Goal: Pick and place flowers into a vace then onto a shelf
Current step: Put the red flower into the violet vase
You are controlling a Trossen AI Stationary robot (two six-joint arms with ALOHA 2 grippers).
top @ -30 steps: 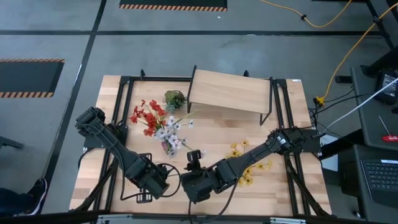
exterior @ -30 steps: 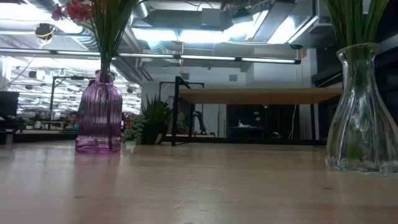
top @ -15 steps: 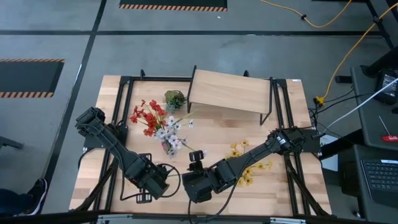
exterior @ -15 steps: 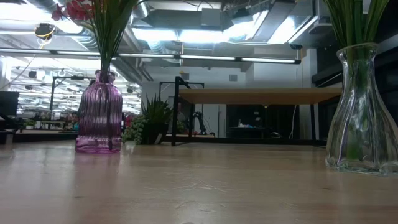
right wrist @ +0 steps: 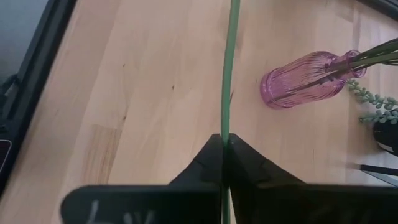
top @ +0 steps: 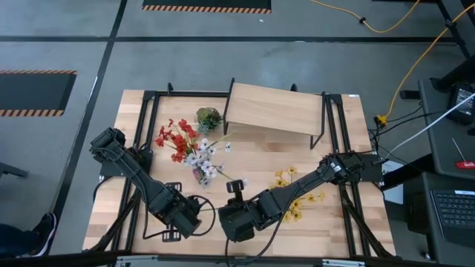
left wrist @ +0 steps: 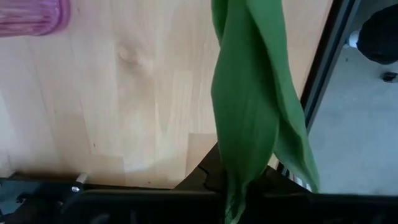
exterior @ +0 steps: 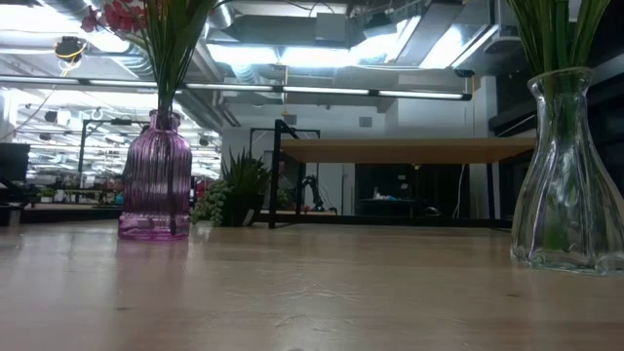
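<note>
purple vase [exterior: 154,177], clear vase [exterior: 566,175], shelf [exterior: 405,150] behind.

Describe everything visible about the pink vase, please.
The pink vase is ribbed, see-through glass with a narrow neck and wide body. It stands upright on the wooden table, on its left half in the high view, holding green stems topped with red flowers and white flowers. No end effector touches it.
</note>
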